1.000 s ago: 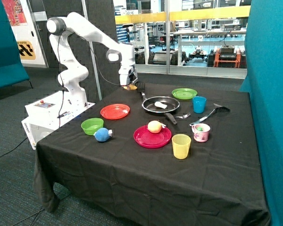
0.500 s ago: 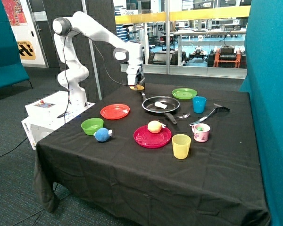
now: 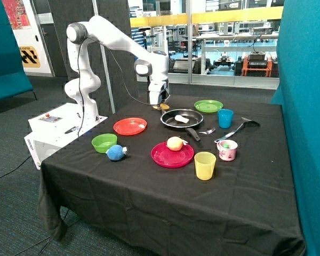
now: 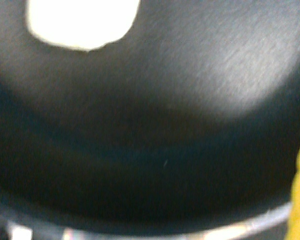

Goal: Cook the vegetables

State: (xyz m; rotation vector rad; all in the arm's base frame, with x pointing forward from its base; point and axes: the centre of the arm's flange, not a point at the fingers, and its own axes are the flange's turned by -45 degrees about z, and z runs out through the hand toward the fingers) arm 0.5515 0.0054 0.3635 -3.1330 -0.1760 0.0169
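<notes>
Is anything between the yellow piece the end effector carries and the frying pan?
Nothing visible. The end effector holds the yellow piece just beside the frying pan, which holds only the whitish piece; its open floor is free.

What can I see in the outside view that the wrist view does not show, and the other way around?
Only the outside view shows the arm, the gripper holding a pale-yellow piece at the pan's far edge, and the red plate with a round fruit, cups and bowls. Only the wrist view shows the pan's inside from close up. Both show the black pan with the whitish piece in it.
</notes>
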